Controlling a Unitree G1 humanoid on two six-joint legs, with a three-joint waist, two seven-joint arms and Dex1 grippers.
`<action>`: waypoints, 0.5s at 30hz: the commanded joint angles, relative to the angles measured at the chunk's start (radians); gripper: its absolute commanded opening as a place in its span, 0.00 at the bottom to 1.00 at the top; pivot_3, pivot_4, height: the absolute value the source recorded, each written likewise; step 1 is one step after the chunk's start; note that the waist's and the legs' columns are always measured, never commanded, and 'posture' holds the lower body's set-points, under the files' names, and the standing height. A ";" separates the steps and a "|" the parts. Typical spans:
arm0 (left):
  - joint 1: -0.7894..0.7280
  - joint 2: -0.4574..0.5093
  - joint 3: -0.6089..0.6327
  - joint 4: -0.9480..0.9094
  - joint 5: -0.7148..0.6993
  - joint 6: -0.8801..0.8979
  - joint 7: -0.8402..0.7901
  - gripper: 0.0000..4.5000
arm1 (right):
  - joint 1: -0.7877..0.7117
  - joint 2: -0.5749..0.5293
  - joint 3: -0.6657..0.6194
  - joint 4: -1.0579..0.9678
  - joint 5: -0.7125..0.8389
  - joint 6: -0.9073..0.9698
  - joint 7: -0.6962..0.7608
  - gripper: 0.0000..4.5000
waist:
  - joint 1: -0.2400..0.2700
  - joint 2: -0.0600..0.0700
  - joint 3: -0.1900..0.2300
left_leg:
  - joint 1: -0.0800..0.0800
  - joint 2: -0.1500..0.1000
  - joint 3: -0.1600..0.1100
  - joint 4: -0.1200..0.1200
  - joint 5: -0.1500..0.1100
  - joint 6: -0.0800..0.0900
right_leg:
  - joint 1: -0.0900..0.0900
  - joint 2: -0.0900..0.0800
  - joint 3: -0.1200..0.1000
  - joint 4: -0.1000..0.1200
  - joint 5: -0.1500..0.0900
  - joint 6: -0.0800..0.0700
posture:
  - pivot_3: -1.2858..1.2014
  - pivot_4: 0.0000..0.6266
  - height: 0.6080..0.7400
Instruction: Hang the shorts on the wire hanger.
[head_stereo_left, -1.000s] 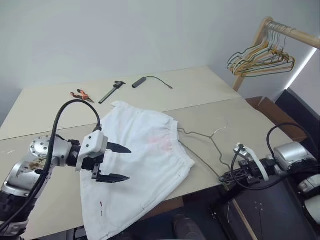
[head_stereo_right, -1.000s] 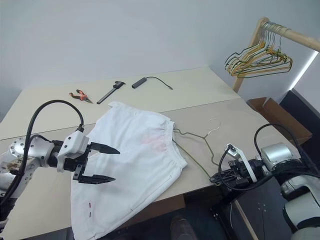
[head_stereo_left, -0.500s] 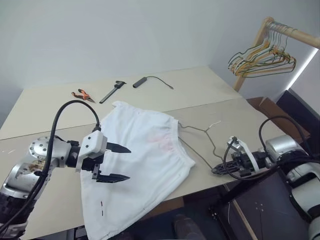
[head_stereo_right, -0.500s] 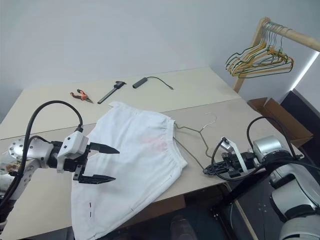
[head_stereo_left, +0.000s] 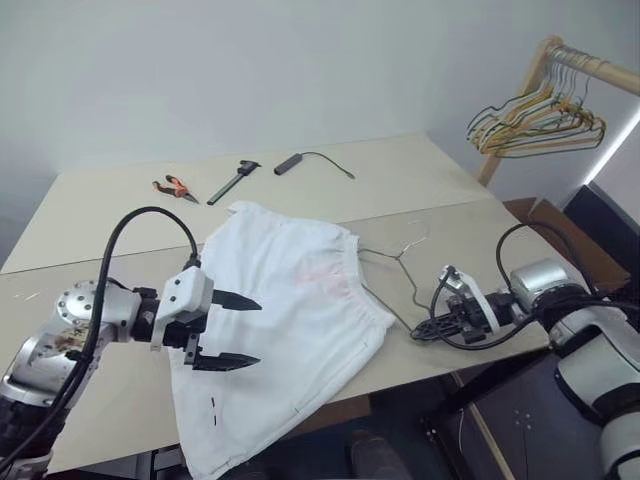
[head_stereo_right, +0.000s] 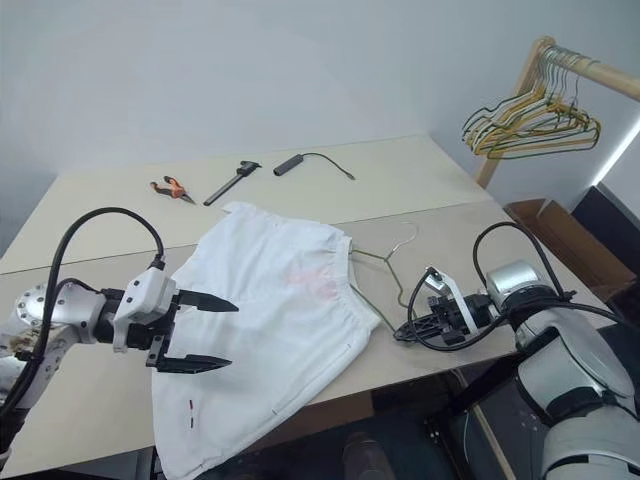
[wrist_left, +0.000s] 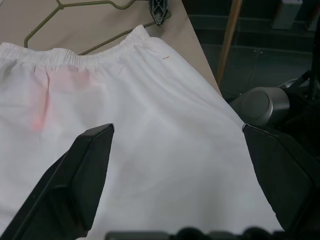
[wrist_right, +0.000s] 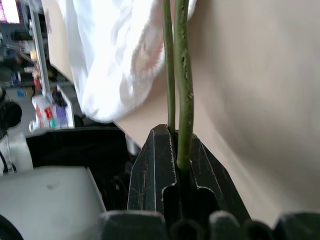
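While spread flat, one shorts (head_stereo_left: 290, 320), one wire hanger (head_stereo_left: 400, 275), two pincers.

The two head views looked down and forward across the table (head_stereo_left: 420, 180) from its near edge. Each wrist view sat close along its own fingers; both shared the shorts (wrist_left: 165, 130) and hanger (wrist_right: 181, 75).

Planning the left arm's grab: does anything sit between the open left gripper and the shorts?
Nothing visible does. The left gripper hangs open directly over the shorts, with only bare white cloth between its fingers. The right gripper is shut on the wire hanger, off beside the waistband.
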 joint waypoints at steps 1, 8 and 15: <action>0.001 0.009 0.030 -0.032 -0.011 0.004 0.009 0.99 | -0.046 0.030 -0.040 0.080 -0.048 -0.063 0.061 0.00 | 0.001 0.000 0.000 | 0.000 0.000 0.000 0.000 0.000 0.000 | 0.000 0.000 0.000 0.000 0.000 0.000 | 0.48 0.00 1.00; 0.014 0.010 0.037 -0.045 -0.016 0.009 0.023 0.99 | -0.077 0.090 -0.132 0.194 -0.148 -0.124 0.061 0.00 | 0.017 0.000 0.000 | 0.000 0.000 -0.001 0.000 0.000 0.000 | 0.000 0.000 0.000 0.000 0.000 0.000 | 0.48 0.00 1.00; 0.022 0.004 0.045 -0.056 -0.019 0.017 0.040 0.99 | -0.111 0.096 -0.336 0.257 -0.271 -0.205 0.015 0.00 | 0.021 0.000 0.000 | 0.000 0.000 -0.001 0.000 0.000 0.000 | 0.000 0.000 -0.001 0.001 0.000 0.000 | 0.48 0.00 1.00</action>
